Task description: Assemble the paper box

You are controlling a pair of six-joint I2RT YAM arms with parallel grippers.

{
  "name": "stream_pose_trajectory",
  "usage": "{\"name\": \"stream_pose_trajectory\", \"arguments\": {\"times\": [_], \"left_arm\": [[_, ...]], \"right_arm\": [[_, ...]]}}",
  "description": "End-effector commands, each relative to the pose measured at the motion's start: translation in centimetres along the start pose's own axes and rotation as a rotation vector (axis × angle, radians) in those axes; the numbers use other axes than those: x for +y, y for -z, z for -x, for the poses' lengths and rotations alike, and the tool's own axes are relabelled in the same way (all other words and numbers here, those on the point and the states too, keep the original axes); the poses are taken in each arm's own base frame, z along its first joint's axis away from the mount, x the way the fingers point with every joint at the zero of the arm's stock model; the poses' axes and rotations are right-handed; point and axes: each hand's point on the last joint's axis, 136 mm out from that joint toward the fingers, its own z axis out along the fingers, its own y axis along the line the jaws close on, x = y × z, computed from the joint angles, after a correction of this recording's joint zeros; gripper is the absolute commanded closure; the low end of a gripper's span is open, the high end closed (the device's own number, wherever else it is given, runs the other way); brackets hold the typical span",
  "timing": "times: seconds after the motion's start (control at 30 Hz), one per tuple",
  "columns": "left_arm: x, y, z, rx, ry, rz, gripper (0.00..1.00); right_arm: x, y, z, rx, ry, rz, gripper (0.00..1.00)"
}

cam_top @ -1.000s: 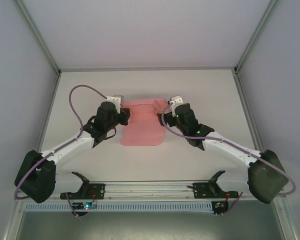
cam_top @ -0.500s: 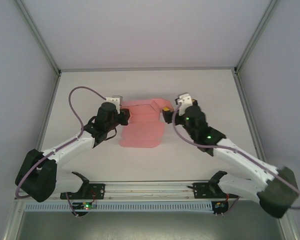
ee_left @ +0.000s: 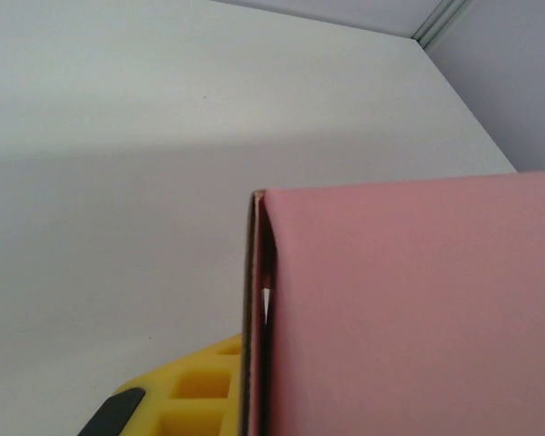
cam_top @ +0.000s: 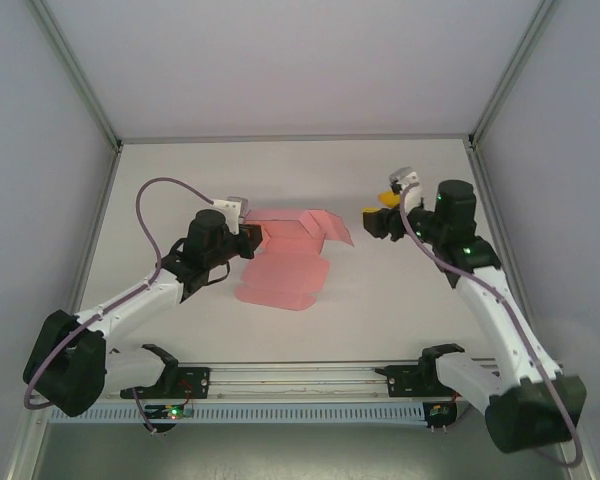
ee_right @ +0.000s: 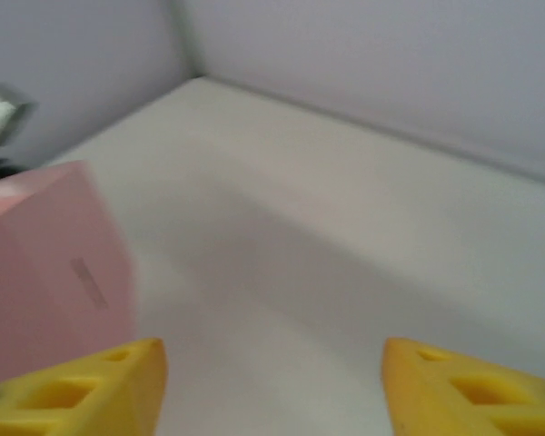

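Lying near the middle of the smooth white table (cam_top: 410, 300), the box (cam_top: 285, 268) of thin matte pink card is seen half-folded, flaps creased upward at its far edge. Its left edge is clamped by the left gripper (cam_top: 250, 238), its yellow pad (ee_left: 195, 391) gridded. The right gripper (cam_top: 375, 213) is held apart, open and empty.

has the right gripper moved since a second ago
Yes. The right gripper has swung right, away from the paper box and toward the right edge of the table.
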Motion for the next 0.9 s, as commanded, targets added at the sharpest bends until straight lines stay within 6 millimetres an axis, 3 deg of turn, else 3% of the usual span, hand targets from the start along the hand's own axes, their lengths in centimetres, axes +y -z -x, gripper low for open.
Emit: {"name": "stream_pose_trajectory", "arguments": {"times": [0.0, 0.2, 0.5, 0.63, 0.73, 0.87], "left_arm": [[-0.6, 0.5, 1.8, -0.06, -0.037, -0.028, 1.0], [0.0, -0.1, 1.9, -0.049, -0.033, 0.009, 1.0], [-0.1, -0.9, 2.0, -0.038, -0.016, -0.006, 1.0], [-0.7, -0.8, 2.0, -0.036, -0.015, -0.039, 1.0], [-0.9, -0.6, 1.9, -0.034, -0.015, -0.049, 1.0], [-0.6, -0.3, 1.8, -0.034, -0.015, -0.032, 1.0]], "right_arm": [[5.3, -0.9, -0.3, 0.038, 0.031, 0.341, 0.45], [8.9, -2.4, -2.3, 0.129, 0.137, 0.486, 0.53], [11.9, -5.7, -5.3, 0.236, 0.194, 0.518, 0.47], [10.6, -8.7, -5.1, 0.233, 0.207, 0.368, 0.43], [7.5, -10.7, -4.2, 0.224, 0.215, 0.106, 0.4], [3.5, -11.1, -2.9, 0.168, 0.223, -0.227, 0.41]]}}
